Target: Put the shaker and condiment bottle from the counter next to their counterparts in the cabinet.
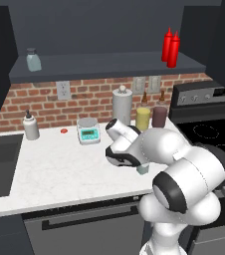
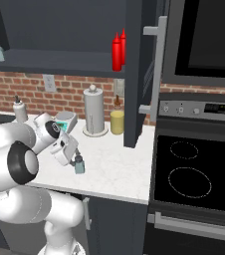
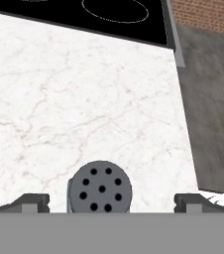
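White marble counter point(image 3: 84, 99) fills most of my hand view, with the black stovetop point(image 3: 84, 15) along the upper edge. At the bottom centre I look straight down on the shaker point(image 3: 100, 188) and its dark perforated cap. My gripper point(image 3: 111, 201) has its fingertips point(image 3: 32, 202) spread wide to either side, apart from the cap and not touching it.

From the right base view, the gripper point(image 2: 74, 162) sits low and left of centre, just over the shaker point(image 2: 79, 166), which stands on the counter point(image 2: 119, 164) near its front edge. Behind stand a small scale point(image 2: 64, 121), a paper towel roll point(image 2: 94, 112) and a yellow jar point(image 2: 117, 122).

Further up, the cabinet point(image 1: 109, 64) shelf carries two red bottles point(image 1: 170, 47) side by side at upper right (one the condiment bottle, one its match, though which is which I cannot tell). A blue-grey jar point(image 1: 33, 60) stands well apart at upper left.
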